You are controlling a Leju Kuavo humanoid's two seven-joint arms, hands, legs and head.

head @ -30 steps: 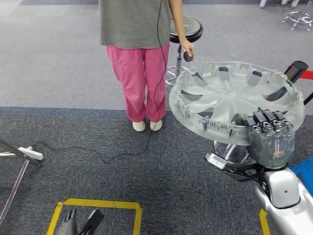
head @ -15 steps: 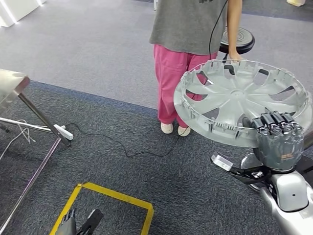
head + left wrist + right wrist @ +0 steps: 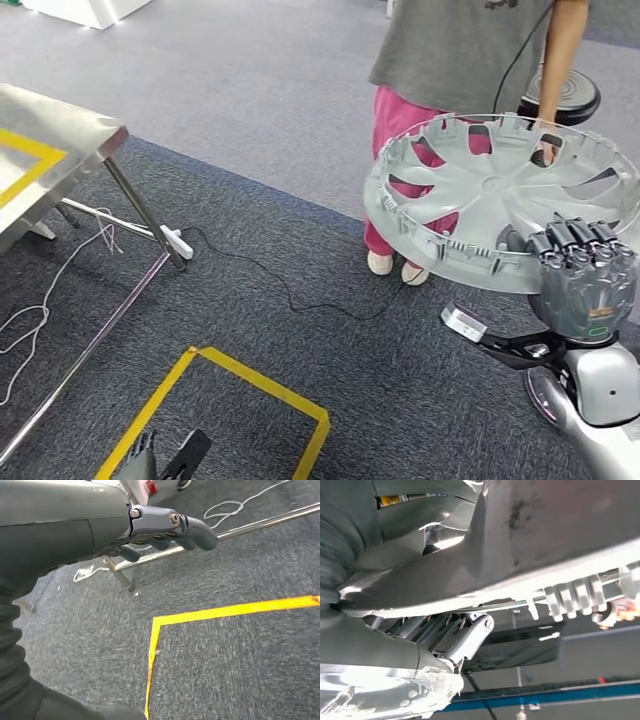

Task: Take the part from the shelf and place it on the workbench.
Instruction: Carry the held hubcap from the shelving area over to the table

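A large grey wheel cover (image 3: 490,195) is carried roughly level at the right of the head view. My right hand (image 3: 580,275) grips its near rim, fingers curled over the edge. The right wrist view looks up at the wheel cover's underside (image 3: 531,535) with the right hand (image 3: 444,635) clamped on the rim. My left hand (image 3: 162,458) hangs low at the bottom left, holding nothing, and in the left wrist view the left hand (image 3: 170,527) has its fingers extended over the carpet. The steel workbench (image 3: 60,130), marked with yellow tape, stands at the far left.
A person in pink trousers (image 3: 407,130) stands just behind the wheel cover, beside a black stool (image 3: 562,95). A yellow tape square (image 3: 219,400) marks the carpet. A power strip (image 3: 176,240) and black cable (image 3: 302,300) lie on the floor by the workbench legs.
The whole view has swung to the left: the workbench has come into the picture and the person and stool have slid right. My right hand still holds the wheel cover the same way.
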